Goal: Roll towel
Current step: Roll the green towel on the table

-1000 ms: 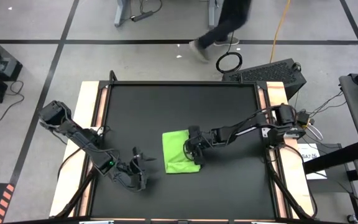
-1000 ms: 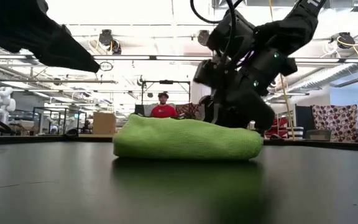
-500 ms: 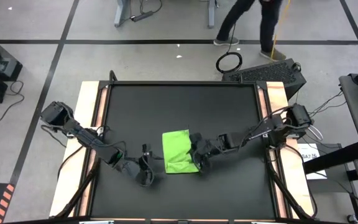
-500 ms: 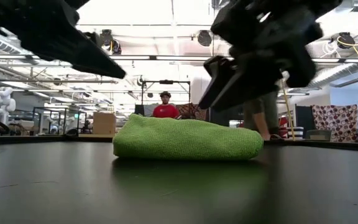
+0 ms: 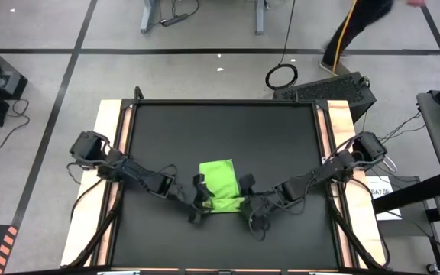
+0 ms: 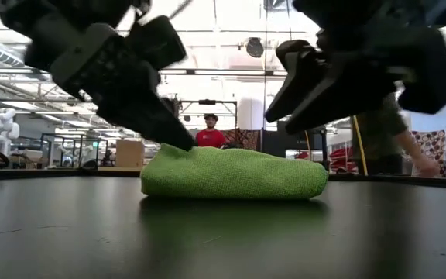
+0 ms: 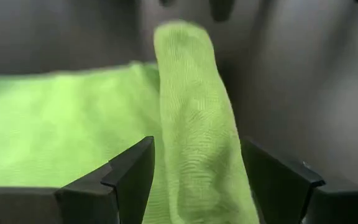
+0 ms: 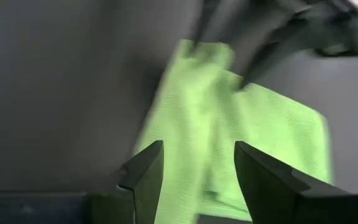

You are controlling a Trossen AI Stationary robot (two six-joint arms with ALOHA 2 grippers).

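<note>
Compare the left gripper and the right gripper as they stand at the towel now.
The left gripper is at the towel's left near corner; the right gripper is at its right near corner. In the left wrist view a raised fold lies between the left fingers; the right fingers frame the towel's edge from farther back. Both are open, low over the black table.

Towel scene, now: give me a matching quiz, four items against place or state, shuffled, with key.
Column one:
1. towel
2. left hand
3. right hand
4. person's legs

Column two:
A. open, at the towel's right near corner
B. on the floor beyond the table's far right corner
C. folded, lying on the dark table
D. open, at the towel's left near corner

Pairs: 1-C, 2-D, 3-A, 4-B
</note>
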